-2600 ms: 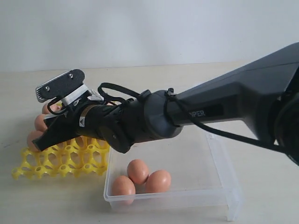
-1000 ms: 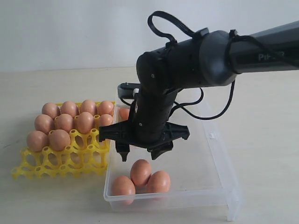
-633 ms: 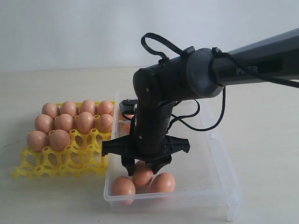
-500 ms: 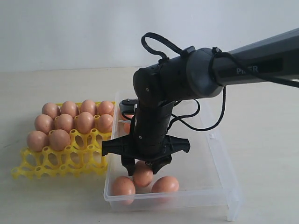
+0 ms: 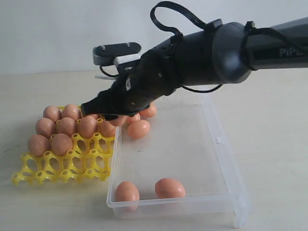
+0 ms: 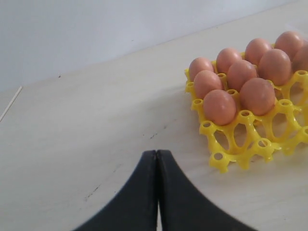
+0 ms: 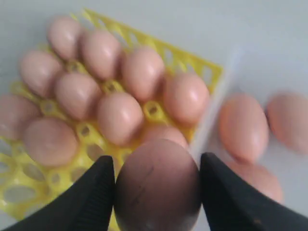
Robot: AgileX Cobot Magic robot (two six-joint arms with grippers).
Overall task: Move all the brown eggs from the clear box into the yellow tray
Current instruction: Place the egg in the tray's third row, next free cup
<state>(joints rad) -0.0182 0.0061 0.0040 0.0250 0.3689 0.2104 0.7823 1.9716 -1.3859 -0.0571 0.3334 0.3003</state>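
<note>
My right gripper (image 7: 158, 168) is shut on a brown egg (image 7: 158, 187), held between both black fingers above the yellow tray's (image 7: 166, 50) edge nearest the clear box. In the exterior view the right gripper (image 5: 109, 114) hangs over the tray's (image 5: 62, 168) right side, its hand hiding most of the held egg. Several brown eggs (image 5: 61, 143) fill the tray's back cups. The clear box (image 5: 231, 159) holds two eggs at the front (image 5: 169, 187) and three near its back left (image 5: 138, 129). My left gripper (image 6: 157, 153) is shut and empty over bare table beside the tray (image 6: 231, 154).
The right arm's thick black body (image 5: 202, 53) stretches across above the back half of the box. The tray's front cups (image 5: 43, 171) stand open. Bare tabletop (image 6: 86, 125) spreads around the left gripper.
My right gripper shut on the middle front egg in the box, lifted it, and swung left and back to the tray's edge. A neighbouring front egg rolled slightly.
</note>
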